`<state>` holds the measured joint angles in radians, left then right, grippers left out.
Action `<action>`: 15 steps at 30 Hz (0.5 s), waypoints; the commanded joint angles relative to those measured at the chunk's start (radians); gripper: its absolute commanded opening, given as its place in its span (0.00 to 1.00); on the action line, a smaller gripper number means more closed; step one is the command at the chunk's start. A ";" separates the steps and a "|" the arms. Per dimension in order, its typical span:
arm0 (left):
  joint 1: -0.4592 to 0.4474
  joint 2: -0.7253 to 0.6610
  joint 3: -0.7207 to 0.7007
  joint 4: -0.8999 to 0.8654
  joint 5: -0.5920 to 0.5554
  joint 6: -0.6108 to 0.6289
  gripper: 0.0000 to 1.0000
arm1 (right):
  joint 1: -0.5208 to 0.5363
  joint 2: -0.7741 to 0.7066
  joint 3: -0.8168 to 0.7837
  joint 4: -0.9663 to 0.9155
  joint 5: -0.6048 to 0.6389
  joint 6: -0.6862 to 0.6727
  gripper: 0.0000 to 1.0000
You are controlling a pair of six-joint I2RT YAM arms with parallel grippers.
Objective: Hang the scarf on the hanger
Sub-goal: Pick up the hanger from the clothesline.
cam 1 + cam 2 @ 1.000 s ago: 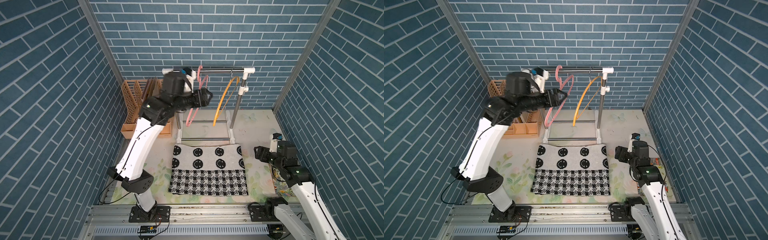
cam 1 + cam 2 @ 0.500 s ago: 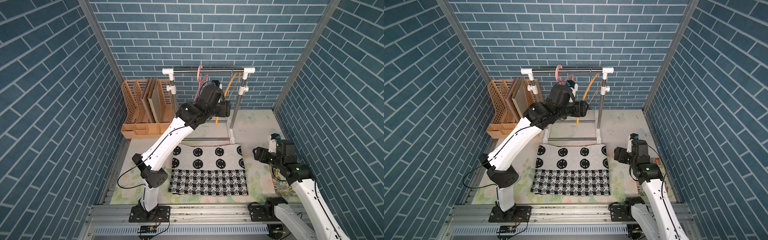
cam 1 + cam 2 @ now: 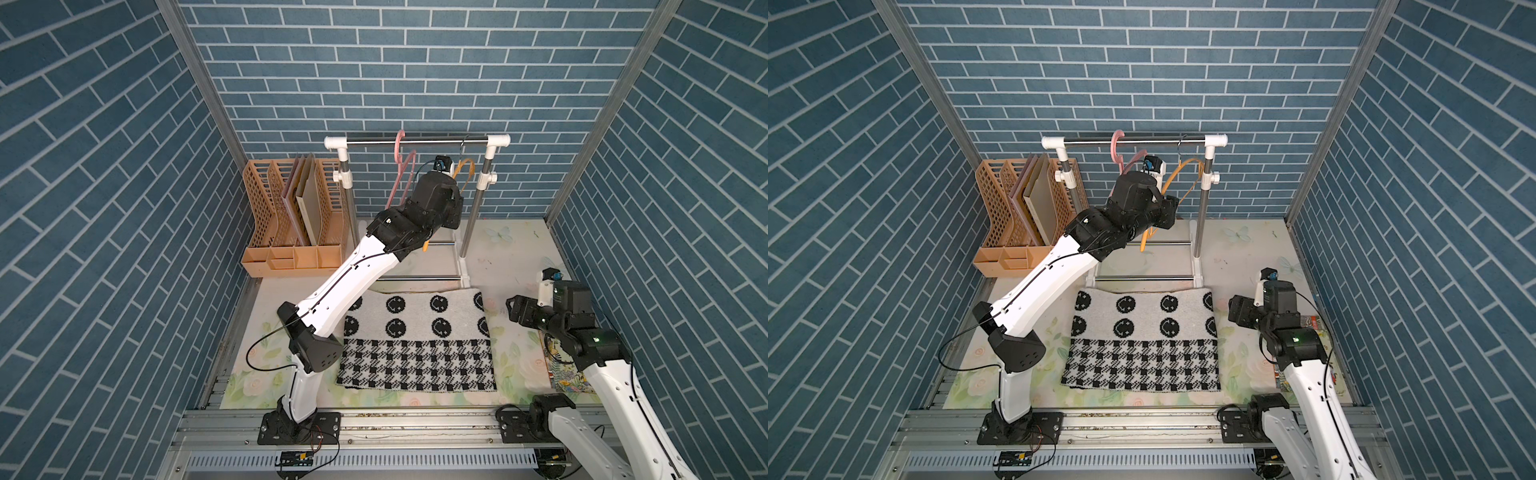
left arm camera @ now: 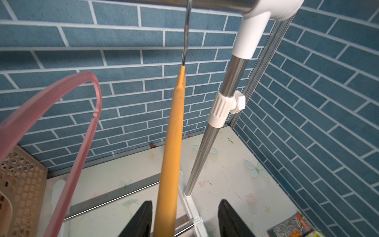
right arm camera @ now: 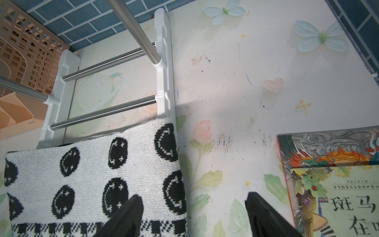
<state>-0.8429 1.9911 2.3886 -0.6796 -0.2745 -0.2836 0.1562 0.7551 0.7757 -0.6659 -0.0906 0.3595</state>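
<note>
The worktop (image 3: 511,249) carries a rack (image 3: 415,141) at the back. The scarf (image 3: 415,353) lies flat in front of it, with its far edge on the rack's base. An orange hanger (image 4: 172,153) and a pink hanger (image 4: 82,143) hang apart from the rail. The left end effector (image 4: 184,205) is raised at the rack, its jaws partly apart astride the orange hanger's arm and not clamped on it. One finger (image 4: 145,213) is just beside the arm, perhaps touching. The right end effector (image 5: 193,195) hovers low with jaws wide and empty, over the scarf's right edge and bare worktop.
</note>
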 commanded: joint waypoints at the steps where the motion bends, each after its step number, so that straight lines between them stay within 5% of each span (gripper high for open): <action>1: -0.007 0.005 0.035 0.007 -0.041 0.025 0.48 | 0.003 -0.015 0.006 -0.009 0.009 -0.003 0.84; 11: -0.011 -0.021 0.012 0.026 -0.034 0.022 0.03 | 0.003 -0.036 -0.004 0.007 0.044 -0.001 0.84; 15: -0.013 -0.025 0.011 0.019 -0.032 0.021 0.00 | 0.003 -0.039 -0.007 0.012 0.042 0.001 0.84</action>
<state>-0.8455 1.9926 2.3913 -0.6678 -0.3016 -0.2649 0.1562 0.7246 0.7750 -0.6647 -0.0639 0.3599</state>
